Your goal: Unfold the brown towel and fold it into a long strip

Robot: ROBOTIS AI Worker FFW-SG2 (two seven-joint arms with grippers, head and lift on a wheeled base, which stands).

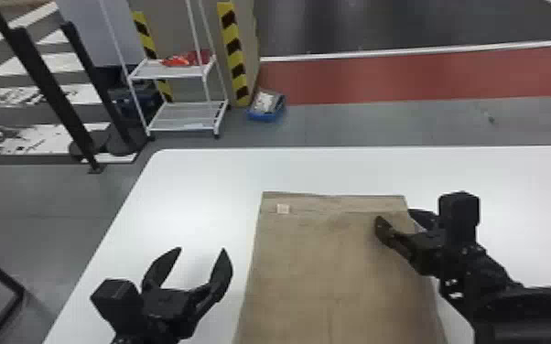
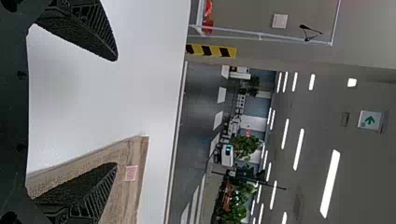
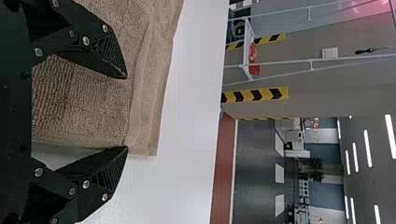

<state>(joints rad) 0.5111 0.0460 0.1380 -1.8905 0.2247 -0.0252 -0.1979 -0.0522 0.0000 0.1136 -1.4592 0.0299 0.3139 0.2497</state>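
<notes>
One brown towel (image 1: 334, 265) with one pale label (image 1: 283, 209) lies on one white table (image 1: 197, 183). Both grippers point forward, fingers spread: the left gripper (image 1: 202, 249) near the towel's left side, the right gripper (image 1: 394, 215) at its far right corner.

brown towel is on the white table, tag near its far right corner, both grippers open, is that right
Not quite: the head view shows the tag near the far left corner. The rest holds: the brown towel is on the white table, and the left gripper and right gripper are open.
</notes>
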